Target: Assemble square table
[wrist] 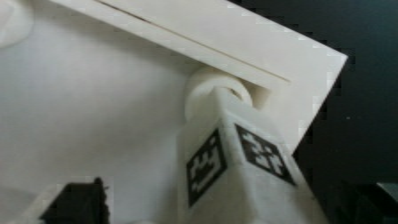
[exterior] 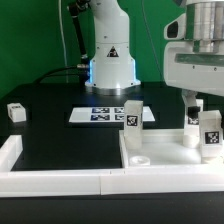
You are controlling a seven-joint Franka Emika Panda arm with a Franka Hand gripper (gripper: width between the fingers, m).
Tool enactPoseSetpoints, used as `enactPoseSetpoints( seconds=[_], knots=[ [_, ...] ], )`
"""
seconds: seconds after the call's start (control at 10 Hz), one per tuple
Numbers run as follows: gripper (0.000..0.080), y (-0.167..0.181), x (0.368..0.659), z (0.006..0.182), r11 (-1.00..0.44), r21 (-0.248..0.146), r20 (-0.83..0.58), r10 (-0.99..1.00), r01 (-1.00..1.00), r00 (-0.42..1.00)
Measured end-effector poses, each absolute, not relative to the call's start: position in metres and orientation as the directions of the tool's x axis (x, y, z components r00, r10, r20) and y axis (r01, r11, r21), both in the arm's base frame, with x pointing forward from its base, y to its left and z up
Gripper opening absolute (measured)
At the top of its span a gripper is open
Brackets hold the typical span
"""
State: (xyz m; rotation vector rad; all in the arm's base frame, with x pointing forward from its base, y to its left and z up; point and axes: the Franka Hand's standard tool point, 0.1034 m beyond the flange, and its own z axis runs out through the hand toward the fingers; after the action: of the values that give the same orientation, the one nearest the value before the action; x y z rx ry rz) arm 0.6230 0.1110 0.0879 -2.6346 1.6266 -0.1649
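Observation:
The square table's white top (exterior: 165, 150) lies at the exterior view's right, with its raised rim up. One tagged leg (exterior: 131, 113) stands upright at its far left corner. Two more legs stand at its right side, one (exterior: 192, 121) right under my gripper (exterior: 194, 104) and one (exterior: 210, 131) closer to the camera. A further leg (exterior: 15, 111) lies loose at the far left. In the wrist view a tagged leg (wrist: 237, 150) stands in the top's corner (wrist: 267, 60). My gripper (wrist: 231, 208) is open, with both dark fingers (wrist: 80, 200) clear of this leg.
The marker board (exterior: 100, 115) lies in front of the robot base (exterior: 110, 60). Long white border rails (exterior: 60, 180) run along the front edge and up the left side. The table surface is black.

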Motion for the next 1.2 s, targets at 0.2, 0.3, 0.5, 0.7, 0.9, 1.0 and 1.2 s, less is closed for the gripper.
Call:
enactPoseSetpoints(
  seconds=[0.2, 0.3, 0.5, 0.7, 0.9, 1.0, 1.2],
  knots=[
    [0.0649, 0.112, 0.628, 0.09, -0.571, -0.107, 0.1, -0.821, -0.814, 0.562],
    [0.0649, 0.119, 0.634, 0.093, -0.632, -0.158, 0.147, -0.775, -0.759, 0.615],
    [0.0649, 0.138, 0.633, 0.091, -0.734, -0.168, 0.179, -0.679, -0.658, 0.712],
    [0.0649, 0.136, 0.633, 0.09, -0.799, -0.146, 0.193, -0.602, -0.584, 0.775],
    [0.0649, 0.136, 0.632, 0.09, -0.806, -0.143, 0.193, -0.592, -0.575, 0.782],
    [0.0649, 0.134, 0.632, 0.091, -0.814, -0.147, 0.199, -0.58, -0.562, 0.79],
    [0.0649, 0.118, 0.622, 0.096, -0.859, -0.202, 0.203, -0.507, -0.471, 0.838]
  ],
)
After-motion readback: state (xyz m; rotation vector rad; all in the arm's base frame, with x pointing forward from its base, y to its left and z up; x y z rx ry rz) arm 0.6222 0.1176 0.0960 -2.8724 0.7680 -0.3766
